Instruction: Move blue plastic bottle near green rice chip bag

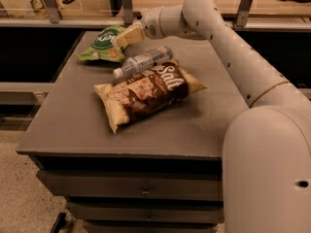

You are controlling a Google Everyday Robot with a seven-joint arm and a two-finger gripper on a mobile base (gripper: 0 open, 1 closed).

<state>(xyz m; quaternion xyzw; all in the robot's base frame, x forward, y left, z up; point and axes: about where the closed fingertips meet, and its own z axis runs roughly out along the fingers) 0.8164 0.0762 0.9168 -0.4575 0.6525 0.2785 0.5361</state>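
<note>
One blue plastic bottle (144,62) lies just beside the claw (122,38), seemingly apart.

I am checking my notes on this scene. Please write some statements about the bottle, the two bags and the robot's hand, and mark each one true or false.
1. The blue plastic bottle lies on its side on the table. True.
2. The hand holds the bottle. False: the hand is apart from it, farther back, beside the green rice chip bag.
3. The green rice chip bag lies on top of the Salt bag. False: it lies apart from it, at the table's far left corner.
4. The bottle lies between the two bags, right at the Salt bag's far edge. True.
</note>
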